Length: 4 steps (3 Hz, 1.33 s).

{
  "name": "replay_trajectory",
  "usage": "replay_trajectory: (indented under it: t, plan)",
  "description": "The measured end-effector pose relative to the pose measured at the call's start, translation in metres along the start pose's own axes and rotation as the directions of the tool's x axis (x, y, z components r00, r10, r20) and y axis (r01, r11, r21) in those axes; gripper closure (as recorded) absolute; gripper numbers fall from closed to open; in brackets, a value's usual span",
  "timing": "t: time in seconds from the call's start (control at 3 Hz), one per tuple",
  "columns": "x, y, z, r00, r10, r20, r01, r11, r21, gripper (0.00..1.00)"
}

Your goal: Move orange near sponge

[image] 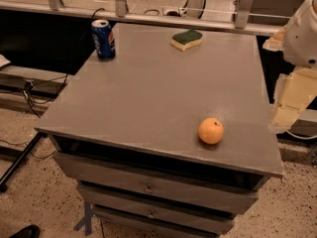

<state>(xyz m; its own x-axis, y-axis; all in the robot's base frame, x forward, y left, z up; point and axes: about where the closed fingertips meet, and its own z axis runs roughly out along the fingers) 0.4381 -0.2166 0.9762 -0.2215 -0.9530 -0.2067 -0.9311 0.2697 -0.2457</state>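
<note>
Observed: small round bright orange fruit (pixel 211 131) rests at front right of grey wooden bench (pixel 148 93), well apart from green-topped yellow foam sponge (pixel 186 39) at rear. Pale claw (pixel 290 103) hangs beyond bench's right edge; grip state cannot be told

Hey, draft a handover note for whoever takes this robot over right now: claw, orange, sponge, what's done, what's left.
Claw: off the right edge of the grey cabinet top, apart from everything on it.
Round bright orange fruit: on the top near the front right corner, untouched.
Green-topped yellow foam sponge: flat at the back edge, right of centre.
Blue soda can: upright at the back left corner.
Done: nothing; fruit and sponge lie far apart.
Left: grasp the fruit, carry it back, set it down beside the sponge.
</note>
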Motion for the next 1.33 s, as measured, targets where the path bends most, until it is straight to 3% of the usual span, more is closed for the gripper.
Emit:
replay_trajectory:
  t: [0.67,1.0,1.33]
  plan:
    - [-0.003,-0.003,0.015,0.999,0.013,0.033,-0.013,0.9998,-0.012,0.0]
    - [-0.002,-0.001,0.058,0.991,0.097,0.094,-0.091,0.9938,-0.064,0.0]
    - [-0.007,0.002,0.097,0.972,0.175,0.156,-0.158,0.9807,-0.114,0.0]
